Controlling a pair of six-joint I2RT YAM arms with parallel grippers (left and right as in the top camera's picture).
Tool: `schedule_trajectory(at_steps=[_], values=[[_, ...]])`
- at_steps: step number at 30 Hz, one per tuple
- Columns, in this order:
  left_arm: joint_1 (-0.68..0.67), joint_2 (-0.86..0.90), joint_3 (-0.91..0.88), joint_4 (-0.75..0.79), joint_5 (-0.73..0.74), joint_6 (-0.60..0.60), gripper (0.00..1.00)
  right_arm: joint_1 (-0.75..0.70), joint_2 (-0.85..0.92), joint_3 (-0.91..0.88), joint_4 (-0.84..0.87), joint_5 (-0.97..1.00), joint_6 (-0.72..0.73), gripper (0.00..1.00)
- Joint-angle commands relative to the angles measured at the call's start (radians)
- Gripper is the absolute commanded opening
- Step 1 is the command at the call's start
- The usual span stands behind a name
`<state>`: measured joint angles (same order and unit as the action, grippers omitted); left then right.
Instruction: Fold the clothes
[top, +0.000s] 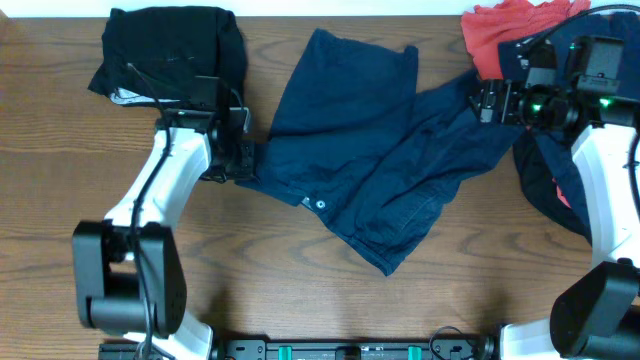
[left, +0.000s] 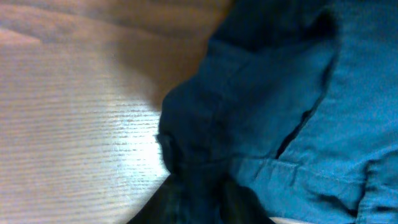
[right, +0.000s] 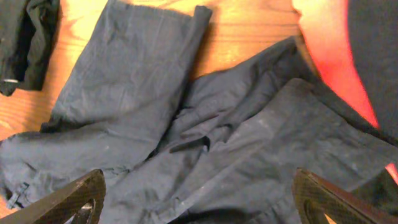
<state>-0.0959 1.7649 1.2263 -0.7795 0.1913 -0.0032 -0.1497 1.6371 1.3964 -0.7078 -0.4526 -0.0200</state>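
Left wrist view is showing the weak spot. The left pincer (left: 199, 210), at the bottom centre of the frame, is pinching only a small bunched edge of the navy trousers (left: 292, 124). A pull from here is risking that thin fold slipping out, or the whole limp garment dragging across the table (left: 68, 124) in a heap instead of spreading. Its jaws are pressing nearly together on the gathered cloth, which is puckering towards them. Overhead, this grip is sitting at the trousers' left edge, left of centre and not far from a pale button (top: 319, 204). The right pincer (right: 199, 208) is standing spread wide and gripping nothing, its fingertips (right: 81, 196) showing at the lower corners of the right wrist view above a rumpled leg. With only one side held, I am judging any fold likely to go skewed. The trousers are lying crumpled across the middle of the overhead frame, with a black garment (top: 170, 50) at upper left and a coral red garment (top: 510, 30) at upper right.
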Motion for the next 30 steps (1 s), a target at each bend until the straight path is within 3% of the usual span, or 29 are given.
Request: schedule_trajectory(at_steps=[1,6,9,10,11,13,19,26,30], values=[[0.013,0.029,0.002,-0.018,-0.145,-0.02,0.06,0.033,0.005,0.004,-0.006,0.028,-0.011,0.92],[0.08,0.003,0.003,-0.009,-0.401,-0.073,0.06,0.067,0.005,0.004,0.002,0.056,-0.012,0.9],[0.135,-0.009,0.003,0.056,-0.454,-0.074,0.06,0.082,0.005,0.004,0.012,0.098,-0.012,0.9],[0.153,-0.009,0.003,0.085,-0.453,-0.087,0.22,0.087,0.005,0.004,0.016,0.106,-0.011,0.9],[0.164,-0.009,0.003,0.108,-0.449,-0.101,0.52,0.092,0.006,0.004,0.018,0.109,-0.011,0.9],[0.177,-0.009,0.003,0.148,-0.432,-0.107,0.98,0.1,0.006,0.004,0.021,0.12,-0.011,0.9],[0.161,-0.029,0.036,0.119,-0.397,-0.107,0.98,0.105,0.006,0.004,0.013,0.143,-0.011,0.9],[0.095,-0.196,0.087,-0.142,-0.026,-0.188,0.98,0.105,0.006,0.004,0.009,0.164,-0.011,0.91],[-0.015,-0.275,0.073,-0.273,0.011,-0.186,0.98,0.104,0.006,0.004,0.011,0.208,-0.011,0.92]])
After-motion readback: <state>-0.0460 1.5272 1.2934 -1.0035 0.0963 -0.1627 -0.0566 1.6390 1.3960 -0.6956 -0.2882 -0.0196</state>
